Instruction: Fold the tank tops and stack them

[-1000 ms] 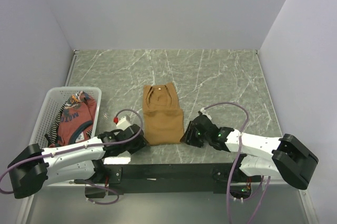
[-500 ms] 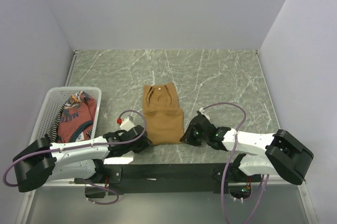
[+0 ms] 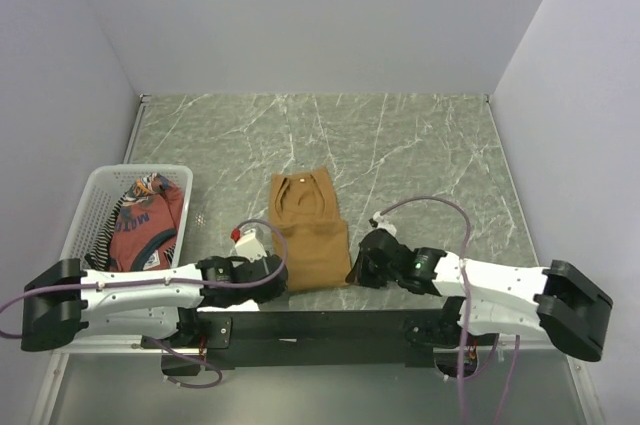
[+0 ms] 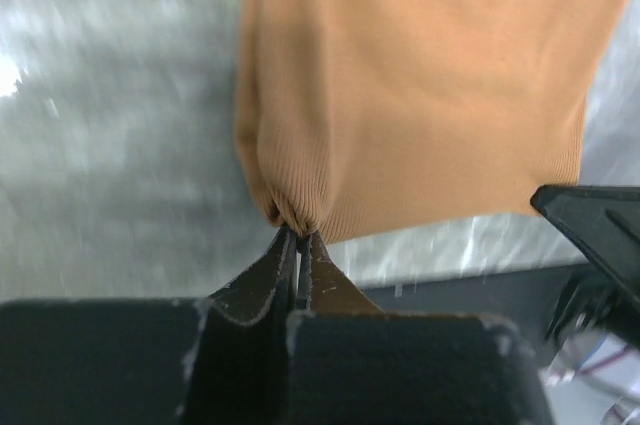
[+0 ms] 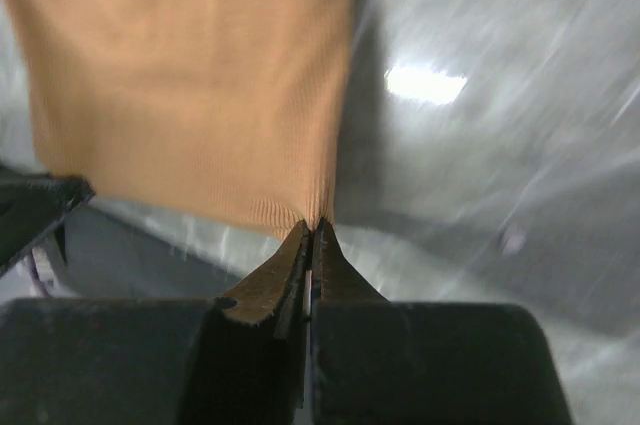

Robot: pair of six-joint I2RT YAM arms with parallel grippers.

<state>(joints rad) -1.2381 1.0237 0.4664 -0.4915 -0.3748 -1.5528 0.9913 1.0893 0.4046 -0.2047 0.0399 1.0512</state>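
**Item:** tan top (image 3: 307, 230), lying flat on the table (image 3: 430, 145) close to its near edge. The straps are pointing away from the arms and the hem toward them.

**Holds:** the left gripper (image 4: 300, 236) is pinching the hem's left corner with its fingers closed, and the cloth is bunching into small pleats at the tips. The right gripper (image 5: 312, 229) is pinching the hem's right corner, fingers closed on the very edge.

**Step in hand (judged):** the hem is being taken up for a fold away from the arms, toward the straps.

**Handling notes:**
- Both corners want lifting together and level, so the hem is travelling as one straight line.
- Carrying low is wiser, as thin knit will be sagging in the middle if raised high.
- Spacing between the grippers should be matching the top's width, neither stretching nor drooping it.
- The hem should be landing level with the neckline, with release only once cloth is resting on cloth.
- The right hold is looking shallow, so a slip there is the main risk.
- It cannot be told whether either pinch is catching both layers.

**Other stock:** a rust-red top (image 3: 150, 230) and a striped top (image 3: 113, 213) are sitting in the white basket (image 3: 90, 185) at the left, well apart from the tan one and not yet folded.
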